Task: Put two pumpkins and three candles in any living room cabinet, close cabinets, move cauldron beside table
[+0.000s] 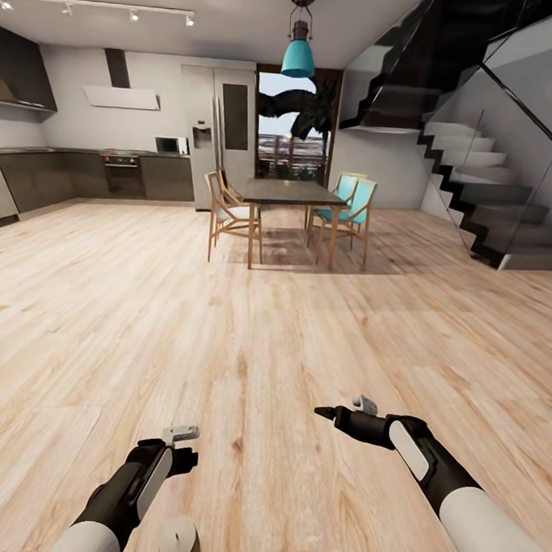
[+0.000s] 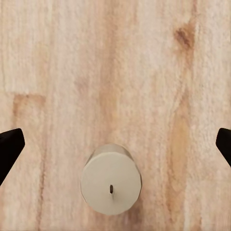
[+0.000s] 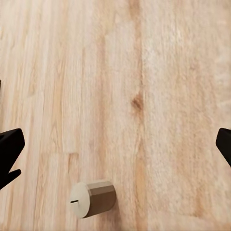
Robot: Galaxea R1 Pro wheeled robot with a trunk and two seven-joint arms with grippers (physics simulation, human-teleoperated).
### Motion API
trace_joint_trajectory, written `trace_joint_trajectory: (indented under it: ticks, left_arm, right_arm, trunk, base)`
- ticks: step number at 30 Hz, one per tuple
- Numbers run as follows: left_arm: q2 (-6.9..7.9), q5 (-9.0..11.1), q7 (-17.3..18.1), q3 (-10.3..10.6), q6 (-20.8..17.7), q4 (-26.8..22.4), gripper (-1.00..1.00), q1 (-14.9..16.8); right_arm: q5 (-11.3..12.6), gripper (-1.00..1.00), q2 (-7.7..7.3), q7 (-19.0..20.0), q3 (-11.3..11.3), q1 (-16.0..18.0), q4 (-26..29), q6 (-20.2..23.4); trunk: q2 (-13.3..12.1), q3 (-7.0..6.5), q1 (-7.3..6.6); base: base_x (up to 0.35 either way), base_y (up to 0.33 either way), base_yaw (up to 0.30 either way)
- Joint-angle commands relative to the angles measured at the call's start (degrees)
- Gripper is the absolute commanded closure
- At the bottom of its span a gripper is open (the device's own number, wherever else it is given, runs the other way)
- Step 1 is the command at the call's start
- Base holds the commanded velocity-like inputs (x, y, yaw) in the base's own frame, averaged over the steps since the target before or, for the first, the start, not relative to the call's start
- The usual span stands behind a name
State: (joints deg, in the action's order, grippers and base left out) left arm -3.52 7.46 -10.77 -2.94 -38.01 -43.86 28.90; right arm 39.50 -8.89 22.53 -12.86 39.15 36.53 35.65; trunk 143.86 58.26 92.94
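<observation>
We see no writing anywhere. A candle (image 1: 177, 538) (image 2: 111, 179) (image 3: 93, 198) lies on the wood floor (image 1: 272, 349) beside our left gripper (image 1: 188, 448) (image 2: 115, 144), whose fingers stand wide apart; our right gripper (image 1: 334, 408) (image 3: 115, 149) is likewise wide and empty.

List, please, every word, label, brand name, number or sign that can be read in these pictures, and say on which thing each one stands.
There are none. No readable text stands on the candle lying on the wooden floor, on the fridge, the microwave or the oven. The appliances are too far away for any small print to be read.
</observation>
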Motion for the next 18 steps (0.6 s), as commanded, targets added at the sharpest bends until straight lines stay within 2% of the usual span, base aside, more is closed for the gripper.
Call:
trace_joint_trajectory:
  ticks: [1, 18]
  left_arm:
    - [-0.04, 0.6, -0.4, -0.1, -0.2, -0.1, -1.0, 0.0]
    - [0.1, 1.1, -0.4, -0.2, -1.0, 0.0, -1.0, 0.2]
  right_arm:
    - [0.1, -1.0, -0.07, 0.1, -0.2, 0.0, 0.0, 0.1]
    - [0.1, -1.0, -0.04, 0.1, -0.2, 0.0, 0.0, 0.1]
  trunk:
    - [0.0, 0.29, 0.01]
    - [0.3, 4.05, 0.45]
  base:
    - [0.0, 0.0, 0.0]
    - [0.0, 0.0, 0.0]
